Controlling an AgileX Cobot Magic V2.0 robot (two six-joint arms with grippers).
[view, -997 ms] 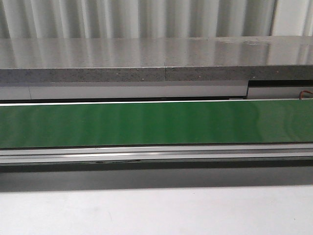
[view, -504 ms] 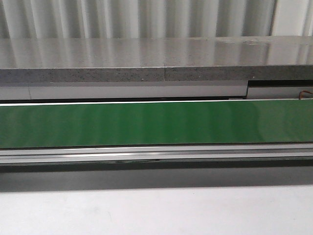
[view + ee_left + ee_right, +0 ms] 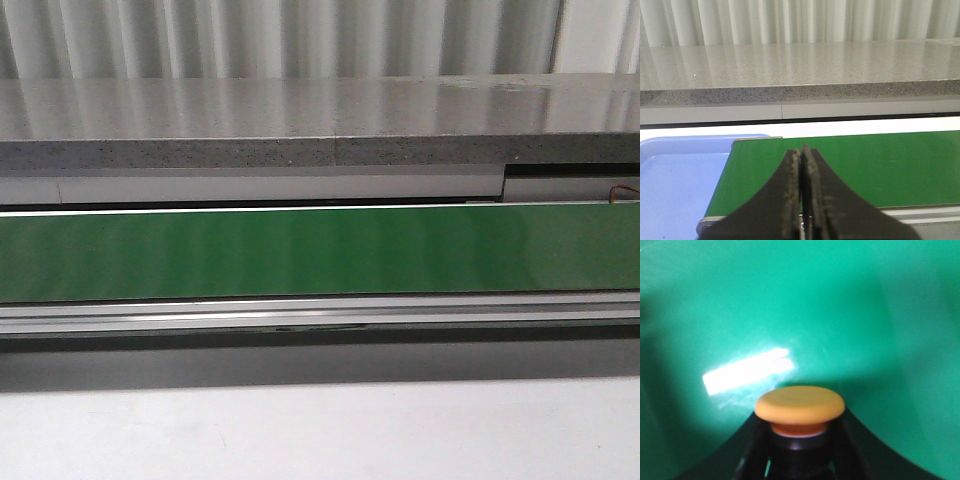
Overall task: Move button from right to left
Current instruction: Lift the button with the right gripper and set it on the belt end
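Note:
In the right wrist view the button (image 3: 800, 405) shows its round yellow-orange cap and black collar, held between the two black fingers of my right gripper (image 3: 800, 440), which is shut on it above a green surface. Its lower body is hidden by the fingers. In the left wrist view my left gripper (image 3: 801, 155) is shut with nothing between its fingers, hanging over the left end of the green conveyor belt (image 3: 880, 165). Neither gripper nor the button appears in the front view.
A blue tray (image 3: 680, 175) lies just left of the belt's end. The green belt (image 3: 320, 250) runs across the front view, with a grey speckled counter (image 3: 320, 120) behind it and a white table surface (image 3: 320, 430) in front.

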